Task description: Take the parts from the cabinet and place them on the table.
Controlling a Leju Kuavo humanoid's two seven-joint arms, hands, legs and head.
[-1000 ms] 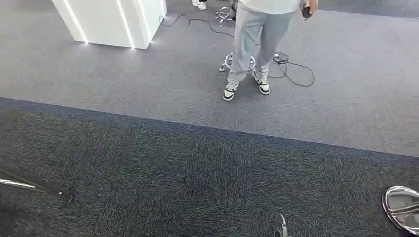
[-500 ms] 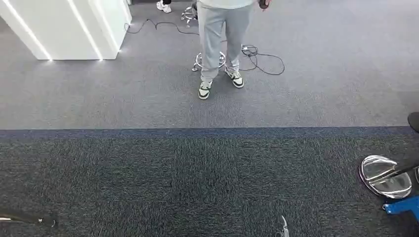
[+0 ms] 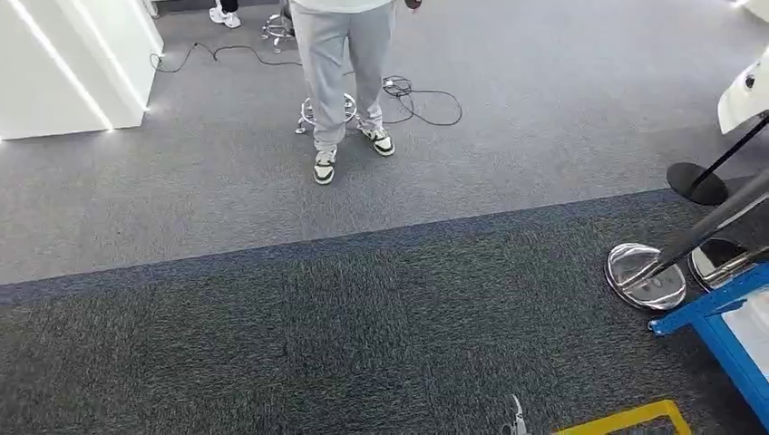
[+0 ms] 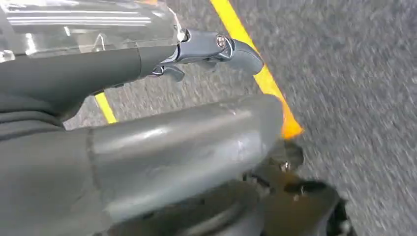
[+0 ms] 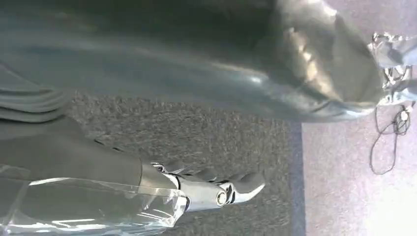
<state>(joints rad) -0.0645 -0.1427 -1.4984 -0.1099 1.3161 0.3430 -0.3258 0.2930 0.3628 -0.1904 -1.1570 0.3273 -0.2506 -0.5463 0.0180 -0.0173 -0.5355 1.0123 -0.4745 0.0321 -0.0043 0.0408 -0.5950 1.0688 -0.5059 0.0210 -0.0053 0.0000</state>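
Head view: the camera is looking down on carpet, a dark strip [image 3: 345, 344] nearest and a lighter grey floor [image 3: 544, 118] beyond. A person [image 3: 343, 82] is standing on the grey part, cut off above the waist by the picture's top edge, a black cable [image 3: 417, 100] trailing by the shoes. A white cabinet [image 3: 63, 63] is sitting at the upper left, only its lower corner showing. At the right edge, shiny round bases [image 3: 646, 276] are carrying slanted dark poles; a blue frame [image 3: 716, 317] is running out of the picture beside them. A yellow line [image 3: 626, 419] is lying on the carpet at the bottom. A small pale tip beside it is a finger of the right hand.

Left wrist view: the left hand [image 4: 162, 142] is hanging over the carpet, blurred. Its thick thumb is lying straight; a dark finger [image 4: 216, 49] is reaching out above yellow floor tape [image 4: 255, 69]. It is holding nothing; whether the other fingers are spread or curled, I cannot tell.

Right wrist view: the right hand [image 5: 172, 147] is hanging likewise, one finger [image 5: 231, 189] extended, empty, the rest hidden. The parts are lying somewhere out of sight.
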